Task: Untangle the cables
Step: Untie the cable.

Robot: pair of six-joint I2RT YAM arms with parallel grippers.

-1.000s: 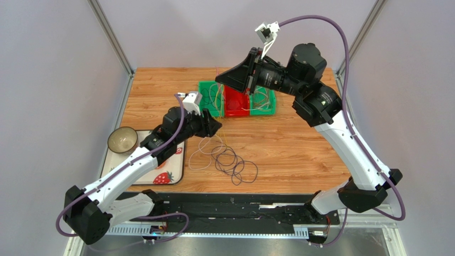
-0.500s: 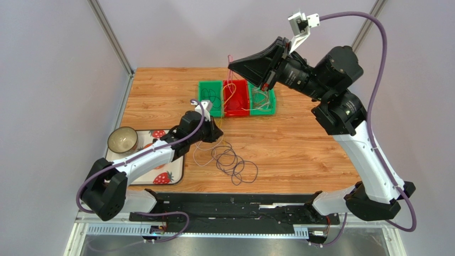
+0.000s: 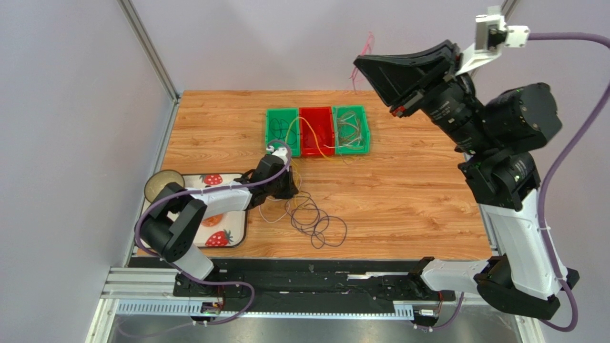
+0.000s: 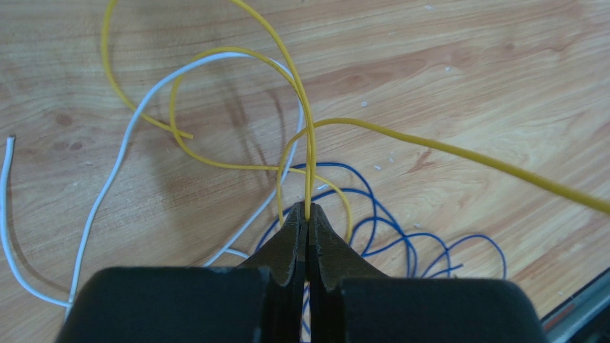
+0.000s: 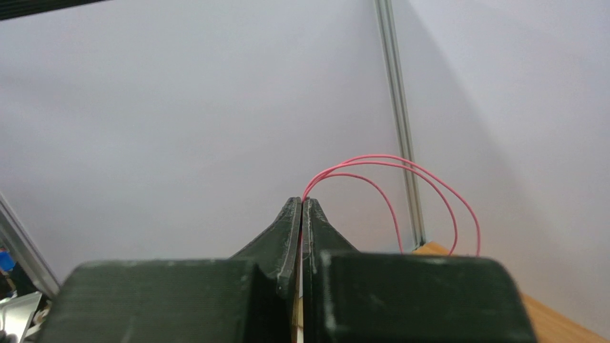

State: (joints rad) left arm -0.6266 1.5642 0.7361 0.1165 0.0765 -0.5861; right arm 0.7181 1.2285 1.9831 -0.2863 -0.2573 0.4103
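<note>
I'm clamping left gripper [image 4: 306,213] on yellow cable [image 4: 308,143], running lengthwise toward the tray [image 3: 351,151] | blue tangle [image 4: 390,230] lying on tray's near side, nearest my left arm | I'm pinching pink cable [image 5: 401,165] in right gripper [image 5: 301,207], high beyond tray.

Top cam: fixed, high, behind arm bases. Looks down and fwd over whole light-brown wooden table [image 3: 401,186] to pale grey back wall [image 3: 286,43]; far, wide.

L wrist cam: v. close to the wood, looks steeply down past black left gripper [image 4: 308,211], pinched on thin yellow wire [image 4: 310,171].

R wrist cam: high above table, faces wall and silver metal corner post [image 5: 401,128] past black right gripper [image 5: 301,207], clamped on thin pink wire loops [image 5: 372,156]; only a wood corner at bottom right.

Shared w/ top: L – loose wire pile [image 3: 308,214] on the wood; R – pink loops, wall.
</note>
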